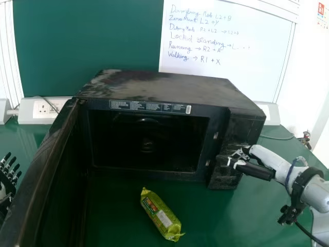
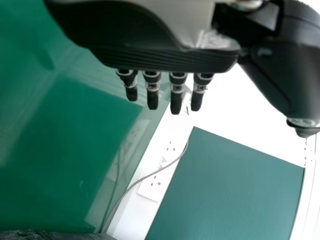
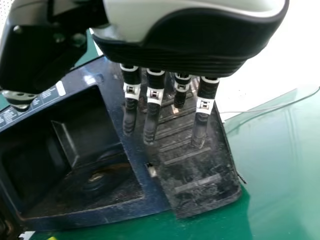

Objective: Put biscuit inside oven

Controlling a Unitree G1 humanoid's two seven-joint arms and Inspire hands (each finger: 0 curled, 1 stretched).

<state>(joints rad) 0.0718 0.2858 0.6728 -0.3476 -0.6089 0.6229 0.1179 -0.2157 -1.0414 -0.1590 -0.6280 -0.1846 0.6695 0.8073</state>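
The biscuit packet (image 1: 161, 213), yellow-green, lies on the table in front of the black oven (image 1: 169, 87). The oven's door stands open at the left, its cavity (image 3: 75, 155) bare of any packet. My right hand (image 1: 241, 159) is at the oven's right front panel; in the right wrist view the right hand (image 3: 155, 107) has its fingers extended over that panel. My left hand (image 1: 8, 177) is at the far left, outside the open door; in the left wrist view the left hand (image 2: 175, 92) shows extended fingers with nothing held.
The open door (image 1: 43, 175) stands between my left hand and the packet. Behind the oven are wall sockets (image 1: 46, 109), a cable and a whiteboard (image 1: 226, 51). Green table (image 1: 257, 216) surface extends at the front right.
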